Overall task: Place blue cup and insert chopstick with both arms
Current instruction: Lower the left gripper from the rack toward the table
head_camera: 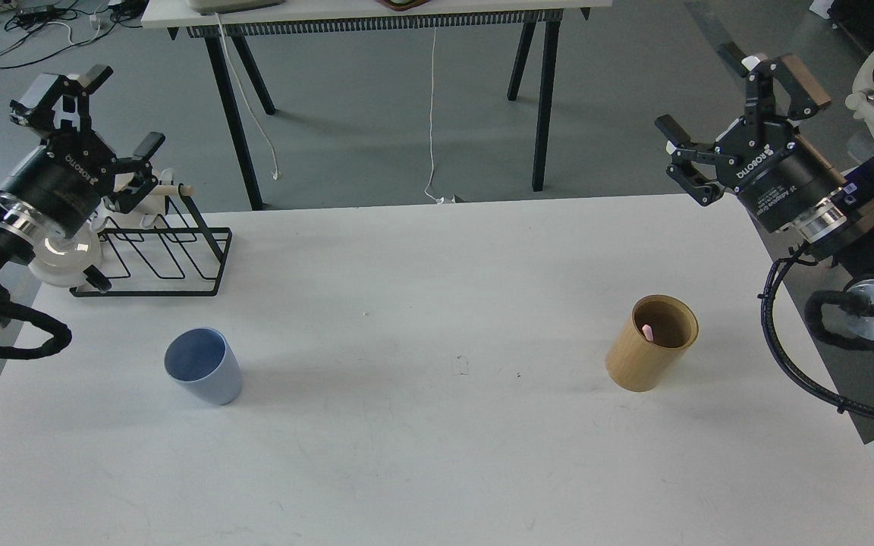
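The blue cup (204,366) stands upright on the white table (422,455), left of centre. Only the pink tip of the chopstick (646,331) shows, inside the tan wooden holder (651,343) at the right; the rest is hidden in it. My left gripper (120,114) hangs open above the table's far left corner, well behind the cup, with nothing between its fingers. My right gripper (718,102) is open too, raised beyond the table's far right corner, up and right of the holder, holding nothing.
A black wire rack (168,254) with a pale wooden rod stands at the far left corner, white mugs on it. A second table's black legs (236,114) and cables lie on the floor behind. The right arm's cable loops past the table's right edge.
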